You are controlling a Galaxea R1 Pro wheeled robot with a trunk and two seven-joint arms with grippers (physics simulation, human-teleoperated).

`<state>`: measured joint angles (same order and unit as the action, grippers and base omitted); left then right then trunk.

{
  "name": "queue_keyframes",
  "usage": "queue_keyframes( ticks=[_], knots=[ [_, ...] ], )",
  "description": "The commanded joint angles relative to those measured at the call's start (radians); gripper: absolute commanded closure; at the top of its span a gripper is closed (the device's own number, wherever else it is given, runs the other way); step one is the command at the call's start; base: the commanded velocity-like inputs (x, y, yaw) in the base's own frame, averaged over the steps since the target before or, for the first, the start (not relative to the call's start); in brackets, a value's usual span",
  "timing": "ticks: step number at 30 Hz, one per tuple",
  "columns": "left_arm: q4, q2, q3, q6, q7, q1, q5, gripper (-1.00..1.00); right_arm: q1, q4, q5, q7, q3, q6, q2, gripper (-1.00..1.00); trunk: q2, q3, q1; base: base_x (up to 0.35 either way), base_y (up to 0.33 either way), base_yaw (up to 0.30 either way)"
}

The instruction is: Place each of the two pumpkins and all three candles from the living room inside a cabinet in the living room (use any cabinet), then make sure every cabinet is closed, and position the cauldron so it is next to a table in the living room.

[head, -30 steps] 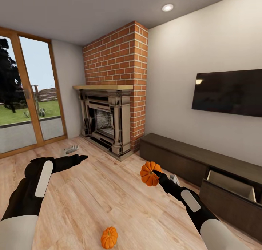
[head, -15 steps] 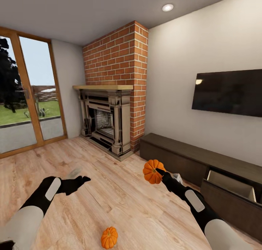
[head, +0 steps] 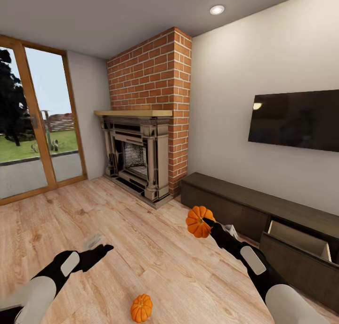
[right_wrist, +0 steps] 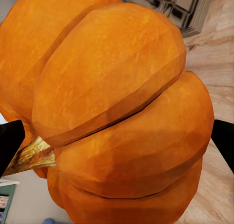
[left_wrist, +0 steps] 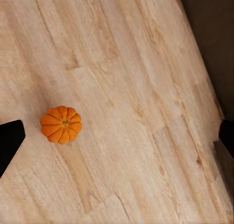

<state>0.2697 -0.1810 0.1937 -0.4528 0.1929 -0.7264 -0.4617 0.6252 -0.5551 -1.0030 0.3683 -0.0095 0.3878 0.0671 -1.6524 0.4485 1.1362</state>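
1. Head view: your right gripper (head: 205,222) is clamped on a pumpkin (head: 198,221), held above the wood floor (head: 141,248) near the cabinet (head: 263,220), whose drawer (head: 301,241) stands open. A second pumpkin (head: 141,307) lies on the floor between your arms. Your left gripper (head: 101,250) hangs low over the floor; you cannot tell its finger spacing here.
2. Left wrist view: your left fingers are apart, gripping nothing. The second pumpkin (left_wrist: 61,124) sits on the floor beneath them.
3. Right wrist view: the held pumpkin (right_wrist: 117,112) sits between your two fingertips (right_wrist: 9,146).
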Motion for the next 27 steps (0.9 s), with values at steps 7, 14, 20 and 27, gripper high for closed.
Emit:
queue_keyframes(
  ticks=[7,14,20,27],
  knots=[
    [-0.046,0.003,0.004,0.043,0.185,0.004,0.006,-1.0,0.001,0.0,-0.007,0.031,0.0,0.006,0.0,1.0,-0.001,0.001,0.0,0.0,0.0,0.0],
    [-0.052,0.006,0.002,0.041,0.309,0.009,0.009,-1.0,0.001,-0.007,-0.008,0.033,0.0,0.006,0.0,1.0,-0.001,0.001,0.0,0.0,0.0,0.0],
    [-0.085,-0.001,0.004,0.037,0.419,0.012,0.003,-1.0,0.001,-0.012,-0.008,0.034,0.001,0.007,-0.001,1.0,-0.001,0.001,0.0,0.0,0.0,0.0],
    [-0.103,-0.014,0.007,0.024,0.486,0.021,-0.002,-1.0,0.001,-0.022,-0.007,0.035,0.001,0.054,-0.001,1.0,-0.001,0.001,0.0,0.0,0.0,0.0]
  ],
)
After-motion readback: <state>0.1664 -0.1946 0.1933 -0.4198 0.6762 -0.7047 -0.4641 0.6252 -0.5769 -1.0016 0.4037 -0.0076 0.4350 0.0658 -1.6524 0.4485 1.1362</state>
